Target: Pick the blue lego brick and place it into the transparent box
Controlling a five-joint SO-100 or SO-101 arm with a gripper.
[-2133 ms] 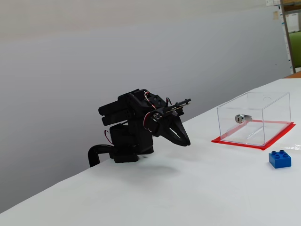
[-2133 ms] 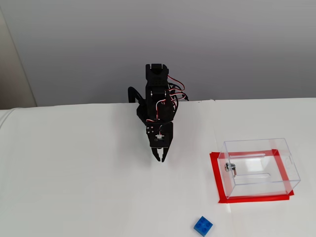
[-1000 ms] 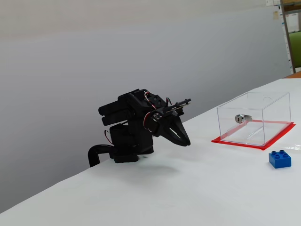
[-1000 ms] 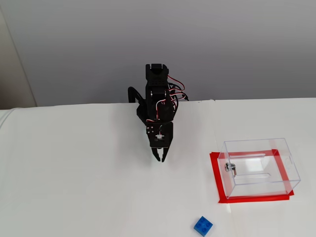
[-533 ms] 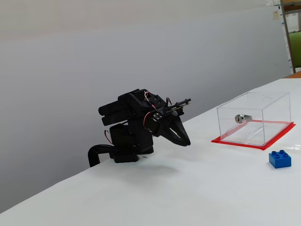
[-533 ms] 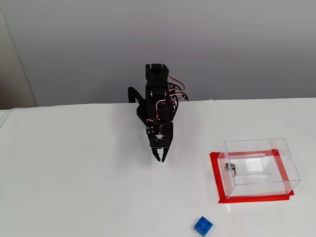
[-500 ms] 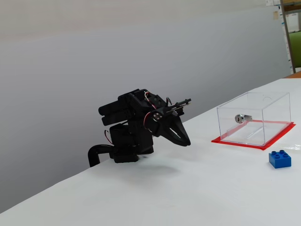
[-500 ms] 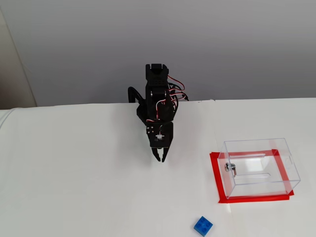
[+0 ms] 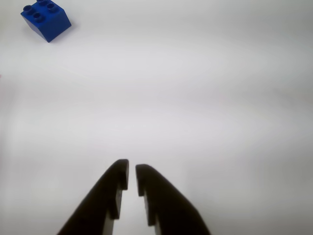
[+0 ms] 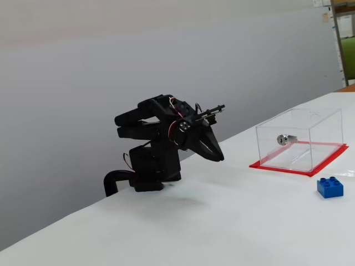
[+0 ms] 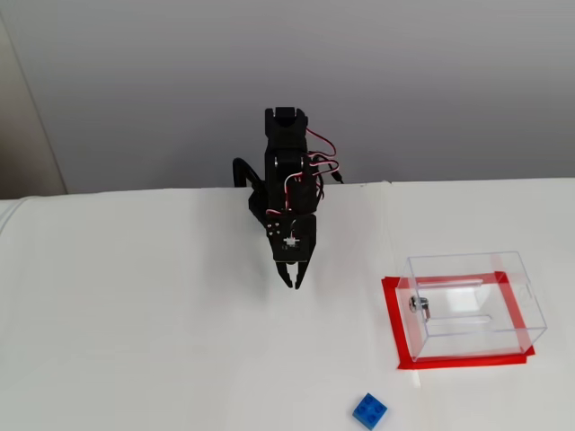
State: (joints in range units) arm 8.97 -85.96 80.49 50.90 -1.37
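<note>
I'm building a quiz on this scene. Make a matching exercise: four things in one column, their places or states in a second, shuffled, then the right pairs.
Things:
1. small bright blue plastic lego brick
2. clear plastic transparent box
3. small silver metal cylinder
4. black two-finger gripper

States:
A. inside the clear walls
B. nearly shut, holding nothing
C. loose on the white table
D. standing on a flat red base

Pairs: 1-C, 2-D, 3-A, 4-B

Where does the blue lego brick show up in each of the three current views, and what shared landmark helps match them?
Wrist view: blue lego brick in the top left corner, studs up, far from the gripper.
A fixed view: brick at the right edge, just before the transparent box.
A fixed view: brick at the bottom edge, left of the box.
Shared landmark: the box's red base, in both fixed views only.
</note>
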